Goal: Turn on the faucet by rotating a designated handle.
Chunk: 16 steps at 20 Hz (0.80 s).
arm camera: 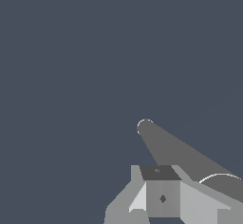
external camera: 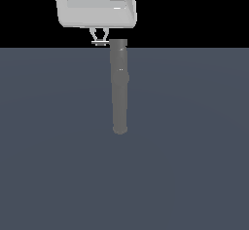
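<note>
Item, end effector point(external camera: 99, 40): light grey boxy body sitting above two thin fingers point(external camera: 95, 35), which are converging toward a small pale piece at their tips. The fingers are standing nearly together. Whether they are pinching that piece or merely framing it is too small to tell.

Item, faucet point(external camera: 119, 85): long dark grey matte cylinder, rounded at its far end, wider cap at the near end. In the exterior view the cap is lying just beside the fingertips, on the exterior view's right, and the cylinder is running away from the end effector down across the surface point(external camera: 194, 151). In the wrist view the faucet point(arm camera: 175, 149) is stretching away from below the end effector, its rounded end farthest off.

Item, handle point(external camera: 100, 43): short pale rod at the fingertips, apparently projecting sideways from the cap. Its join to the cap is not resolving clearly. Not identifiable in the wrist view, where light grey blocky forms, presumably finger parts, are filling the foreground.

Handling, judged: the cylinder is looking rigid and fixed, not a thing to lift. The handle is looking stiff, smooth metal, thin enough to slip between pads, and is probably swinging about the faucet's axis with some resistance.

Grasp point, judged: across the rod near its free end, fingers square to it, for best leverage and least slip.

Task stage, judged: at or just short of taking hold. Rotation is not yet evident.
</note>
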Tool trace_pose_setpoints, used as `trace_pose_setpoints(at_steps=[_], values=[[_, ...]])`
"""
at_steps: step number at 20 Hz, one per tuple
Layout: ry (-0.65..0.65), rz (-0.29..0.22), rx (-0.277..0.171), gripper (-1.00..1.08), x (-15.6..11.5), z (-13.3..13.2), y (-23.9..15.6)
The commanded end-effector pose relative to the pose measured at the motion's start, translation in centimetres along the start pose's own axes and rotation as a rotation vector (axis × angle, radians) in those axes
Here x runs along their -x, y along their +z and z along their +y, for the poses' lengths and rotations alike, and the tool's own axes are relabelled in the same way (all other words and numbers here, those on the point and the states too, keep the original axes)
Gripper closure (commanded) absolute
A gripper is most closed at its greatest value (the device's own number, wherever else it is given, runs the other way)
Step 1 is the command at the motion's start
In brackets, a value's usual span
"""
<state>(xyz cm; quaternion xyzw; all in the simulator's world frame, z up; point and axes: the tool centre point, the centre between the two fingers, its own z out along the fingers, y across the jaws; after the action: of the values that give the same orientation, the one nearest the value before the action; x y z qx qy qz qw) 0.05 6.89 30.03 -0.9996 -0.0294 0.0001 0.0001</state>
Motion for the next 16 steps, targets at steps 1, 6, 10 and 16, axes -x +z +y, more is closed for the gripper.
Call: trace_pose_setpoints(at_steps=[1,6,10,16], values=[[0.000,0.000,0.000,1.08,0.8,-0.2,0.0],[0.000,0.000,0.000,1.08,2.4,-0.7,0.0],[0.002,0.009,0.000,1.08,2.3,-0.6,0.0],[0.001,0.006,0.000,1.08,4.2,0.1,0.0]])
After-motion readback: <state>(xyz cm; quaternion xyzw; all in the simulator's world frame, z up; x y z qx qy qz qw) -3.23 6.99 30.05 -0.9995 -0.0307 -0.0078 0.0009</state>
